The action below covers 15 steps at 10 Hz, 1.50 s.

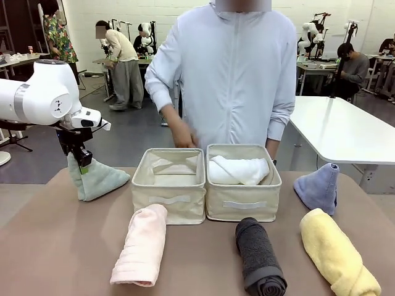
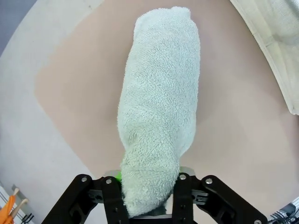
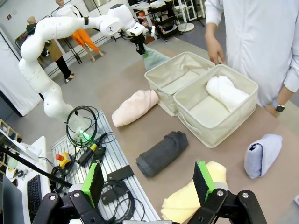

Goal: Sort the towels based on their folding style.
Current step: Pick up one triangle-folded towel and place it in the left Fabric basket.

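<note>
My left gripper is shut on the tip of the sage-green cone towel, which stands on the table left of the bins. A white rolled towel lies in the right bin. On the table in front lie the pink roll, the dark grey roll and the yellow roll. The periwinkle cone stands at the right. My right gripper hangs open above the yellow roll's end.
Two beige bins stand side by side mid-table, the left bin holding no towel, the right bin beside it. A person stands at the far edge with one hand just behind the left bin.
</note>
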Motion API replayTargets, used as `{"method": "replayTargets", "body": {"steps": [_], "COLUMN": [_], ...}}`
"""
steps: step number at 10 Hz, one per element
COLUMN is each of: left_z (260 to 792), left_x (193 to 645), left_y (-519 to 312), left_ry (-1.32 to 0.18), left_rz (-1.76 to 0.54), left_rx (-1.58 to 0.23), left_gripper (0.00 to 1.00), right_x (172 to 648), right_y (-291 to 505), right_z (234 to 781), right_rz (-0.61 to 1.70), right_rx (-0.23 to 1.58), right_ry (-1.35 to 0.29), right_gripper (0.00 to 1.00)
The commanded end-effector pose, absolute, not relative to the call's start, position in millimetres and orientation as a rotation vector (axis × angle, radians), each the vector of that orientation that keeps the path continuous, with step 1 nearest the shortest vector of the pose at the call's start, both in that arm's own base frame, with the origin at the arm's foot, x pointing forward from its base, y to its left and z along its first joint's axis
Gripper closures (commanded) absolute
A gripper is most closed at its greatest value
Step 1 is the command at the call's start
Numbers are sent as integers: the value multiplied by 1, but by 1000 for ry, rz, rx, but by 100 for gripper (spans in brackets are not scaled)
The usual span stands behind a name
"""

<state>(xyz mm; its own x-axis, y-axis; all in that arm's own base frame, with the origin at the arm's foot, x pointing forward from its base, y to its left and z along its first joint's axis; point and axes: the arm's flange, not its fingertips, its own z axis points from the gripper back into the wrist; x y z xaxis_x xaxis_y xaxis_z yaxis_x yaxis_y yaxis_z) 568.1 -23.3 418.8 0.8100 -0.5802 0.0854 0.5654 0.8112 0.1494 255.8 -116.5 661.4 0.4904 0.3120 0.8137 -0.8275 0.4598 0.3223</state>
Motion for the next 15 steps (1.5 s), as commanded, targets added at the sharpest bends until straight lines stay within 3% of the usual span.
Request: {"method": "replayTargets", "body": {"steps": [1,3,7,10,12,13,15], "left_z": [422,447,560,600,605,616,616], "left_x": [561,545,416,351,337,341,341], "left_y": [-19,-15,-17,-20,-12,-21,-21], "left_ry": [-124,-125,-23,-138,-205,-127,-127], "left_rz": [-635,-665,-733,-735,-692,-730,-730], "left_rx": [97,76,107,129,89,113,113], "left_gripper": [100,100,100,100,100,100,100], "right_x": [257,257,257,257,257,257,257], "right_y": [-116,-116,-116,-116,-116,-116,-116], "right_z": [665,665,665,665,665,665,665], "right_rz": [802,802,802,802,802,802,802], "right_rx": [819,819,819,819,819,819,819], "right_ry": [-772,-772,-772,-772,-772,-772,-772], "right_gripper": [0,0,0,0,0,0,0]}}
